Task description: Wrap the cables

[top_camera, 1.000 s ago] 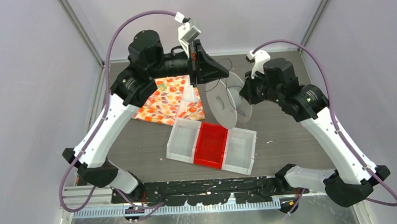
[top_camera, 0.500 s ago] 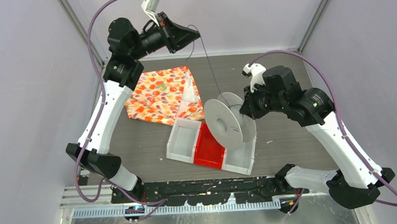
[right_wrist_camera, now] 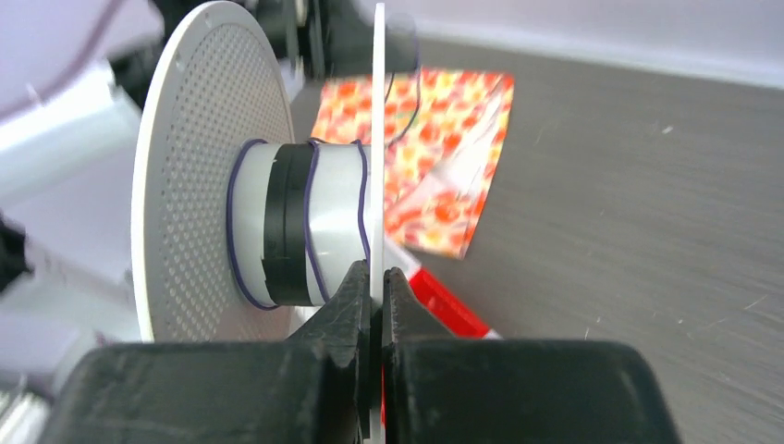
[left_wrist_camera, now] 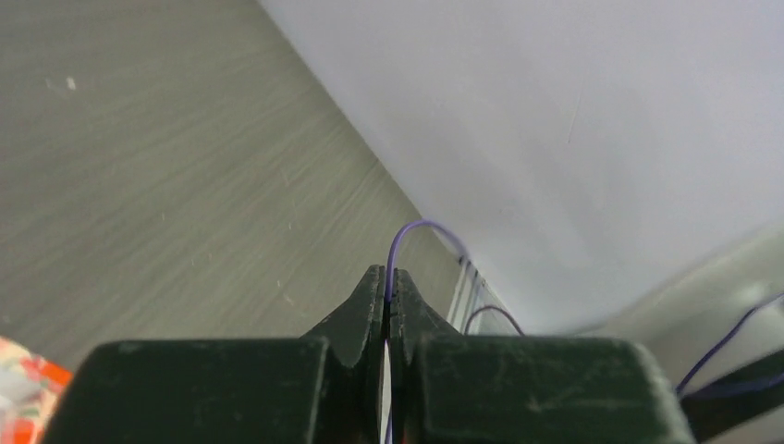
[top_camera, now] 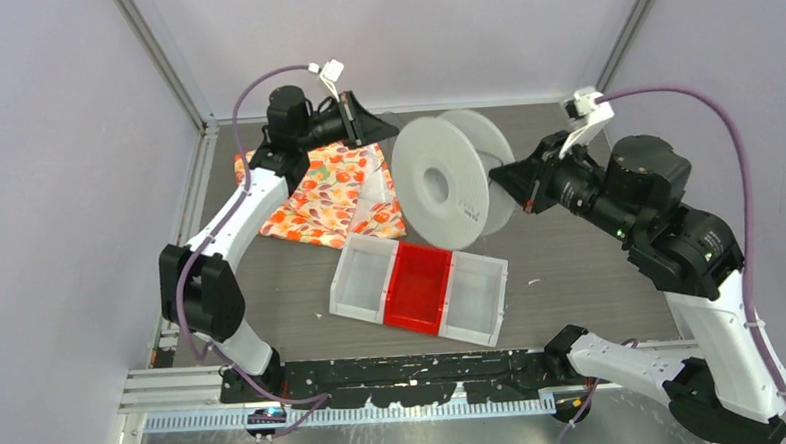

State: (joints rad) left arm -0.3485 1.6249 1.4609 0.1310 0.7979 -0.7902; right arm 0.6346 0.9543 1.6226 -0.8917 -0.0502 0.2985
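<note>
A white plastic spool (top_camera: 447,180) is held in the air over the table's far middle. My right gripper (top_camera: 515,174) is shut on the thin rim of its near flange (right_wrist_camera: 378,139). A thin dark blue cable (right_wrist_camera: 314,231) runs in a few turns around the spool's white hub (right_wrist_camera: 337,222). My left gripper (top_camera: 390,130) is at the far left of the spool, shut on the cable (left_wrist_camera: 416,231), which arcs out of its tips toward the spool (left_wrist_camera: 721,305) at the lower right.
A floral orange cloth (top_camera: 323,190) lies on the table under the left arm. A three-part tray with a red middle compartment (top_camera: 419,286) and white outer ones sits in front of the spool. Grey walls close in the back and sides.
The left gripper came down from high at the back left to beside the spool. The right arm lifted the spool up and back, turning it, from over the tray.
</note>
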